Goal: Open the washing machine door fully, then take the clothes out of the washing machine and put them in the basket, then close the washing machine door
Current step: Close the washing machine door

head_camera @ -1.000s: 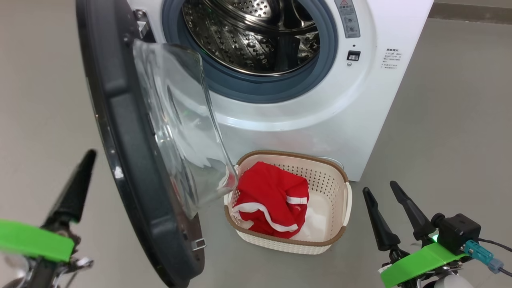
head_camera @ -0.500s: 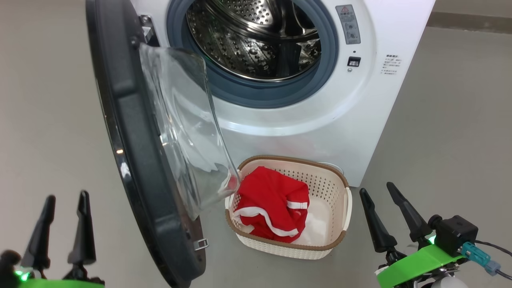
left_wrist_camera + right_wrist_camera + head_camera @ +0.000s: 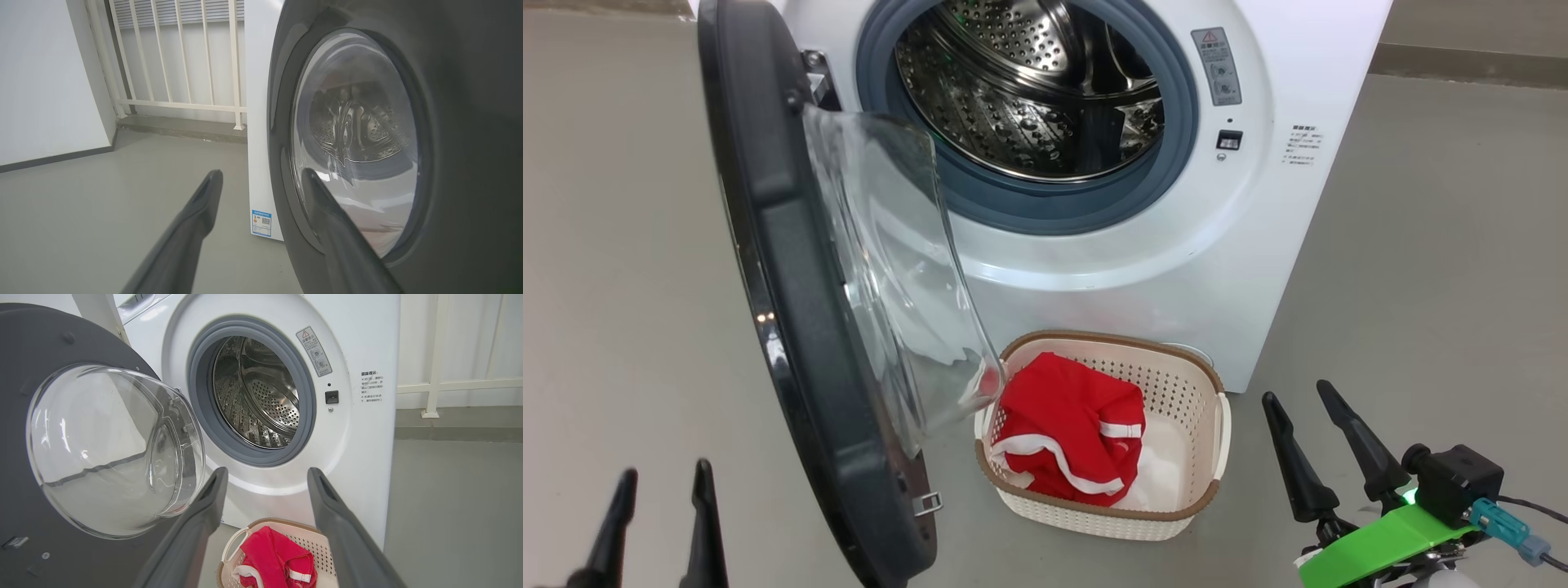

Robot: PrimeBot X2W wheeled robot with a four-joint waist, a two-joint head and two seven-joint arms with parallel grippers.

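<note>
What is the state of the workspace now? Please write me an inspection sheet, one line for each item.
Surface: grey floor, bare and dry-looking.
Job's things: washing machine door stands open; washing machine drum has no clothes in the part that shows; red clothes lie in the basket, which stands on the floor in front of the machine.
Clutter: nothing seen.
Claws: left claw open and empty, on the outer side of the door; right claw open and empty, beside the basket.
Cables: teal plug with a dark lead at the right wrist, off the floor.
Surroundings: white railing and white wall behind the machine.
</note>
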